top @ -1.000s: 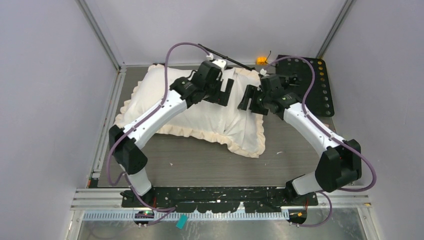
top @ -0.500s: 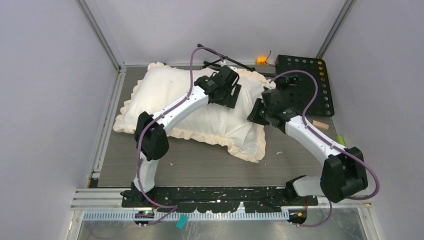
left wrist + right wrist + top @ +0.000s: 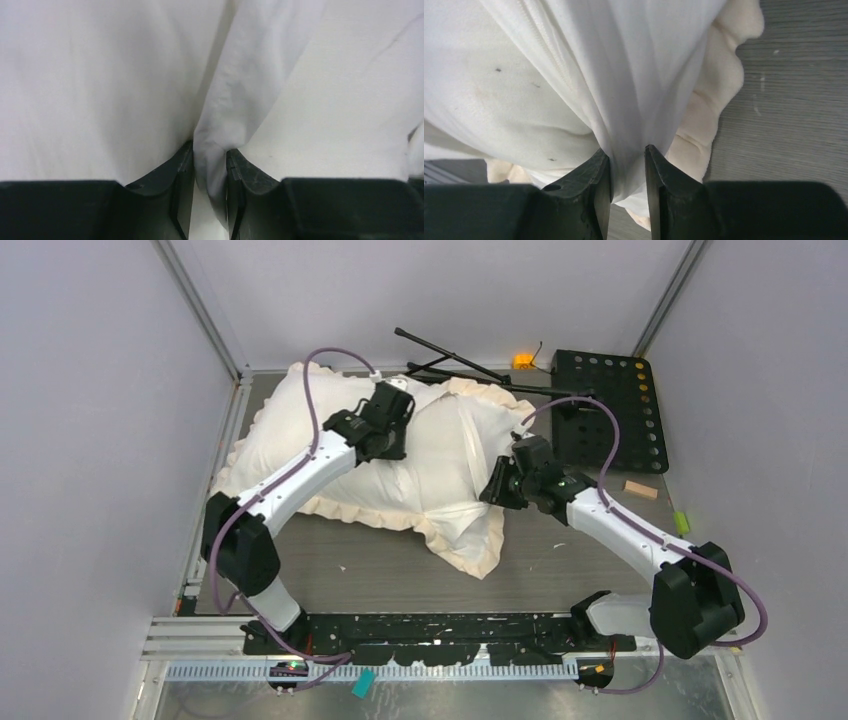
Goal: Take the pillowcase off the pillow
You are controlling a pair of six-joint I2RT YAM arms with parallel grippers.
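Note:
The pillowcase (image 3: 450, 440) lies cream-white face up on the table, its ruffled frill (image 3: 470, 550) around the edge. The plump pillow fills it and is mostly hidden. A speckled off-white patch of the pillow (image 3: 499, 90) shows in the right wrist view, beside a seam line. My left gripper (image 3: 385, 440) rests on top near the middle, shut on a raised fold of white pillowcase fabric (image 3: 235, 90); the left gripper (image 3: 210, 150) fills the bottom of its wrist view. My right gripper (image 3: 495, 488) is at the right end, and the right gripper (image 3: 625, 150) is shut on bunched white fabric next to the frill (image 3: 719, 100).
A black perforated plate (image 3: 615, 405) lies at the back right, with thin black rods (image 3: 450, 355) and a small orange part (image 3: 522, 361) behind the pillow. A wooden block (image 3: 641, 489) and a small green piece (image 3: 681, 522) sit at the right. Grey tabletop (image 3: 560, 570) shows in front.
Both grippers have closed on pillowcase fabric. The left gripper moved left across the top; the right moved toward me along the right end. That end has been drawn in and leftward.

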